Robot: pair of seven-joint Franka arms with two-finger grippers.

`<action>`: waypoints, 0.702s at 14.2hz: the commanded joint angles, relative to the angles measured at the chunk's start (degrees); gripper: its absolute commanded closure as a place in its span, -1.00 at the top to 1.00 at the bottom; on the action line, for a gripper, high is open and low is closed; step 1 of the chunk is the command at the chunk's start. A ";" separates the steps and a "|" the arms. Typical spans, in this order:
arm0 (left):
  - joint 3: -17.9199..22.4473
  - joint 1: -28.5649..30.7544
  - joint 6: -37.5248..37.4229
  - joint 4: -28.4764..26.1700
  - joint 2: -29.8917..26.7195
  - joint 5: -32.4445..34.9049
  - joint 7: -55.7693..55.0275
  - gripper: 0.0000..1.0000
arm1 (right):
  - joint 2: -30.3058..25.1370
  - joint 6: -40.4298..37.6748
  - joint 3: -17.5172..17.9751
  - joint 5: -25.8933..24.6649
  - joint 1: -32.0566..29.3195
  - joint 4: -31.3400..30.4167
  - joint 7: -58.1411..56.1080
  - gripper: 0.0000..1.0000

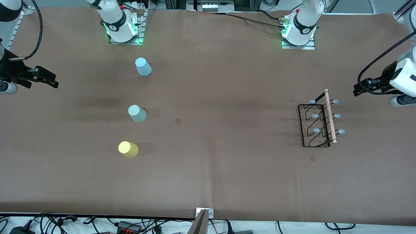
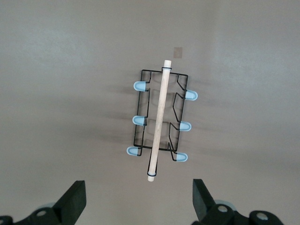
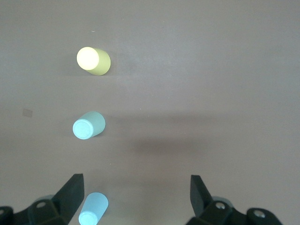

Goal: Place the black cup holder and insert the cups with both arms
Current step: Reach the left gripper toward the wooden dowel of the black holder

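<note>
The black cup holder [image 1: 318,125] is standing at right of centre in the front view on the brown worktop [image 1: 214,136], three upside-down cups in a column at left: blue [image 1: 143,66], mint [image 1: 136,113], yellow [image 1: 128,149]. Cables are trailing along the frame's bottom edge.

In the left wrist view, the left pincer [image 2: 138,204] is hanging open at frame bottom over bare worktop beside the holder [image 2: 159,119].

In the right wrist view, the right pincer [image 3: 136,197] is gaping open at frame bottom, near the blue cup [image 3: 93,209].
</note>
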 commanded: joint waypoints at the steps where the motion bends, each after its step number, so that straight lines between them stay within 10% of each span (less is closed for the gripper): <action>1: 0.27 0.02 -0.27 0.99 0.33 -1.83 1.36 1.00 | -1.17 -0.50 0.45 -0.92 -0.34 -0.25 -0.68 1.00; 10: 0.27 -0.24 16.04 -7.78 10.79 -1.04 9.27 1.00 | -0.82 -0.41 0.45 -0.83 -0.34 -0.25 -0.33 1.00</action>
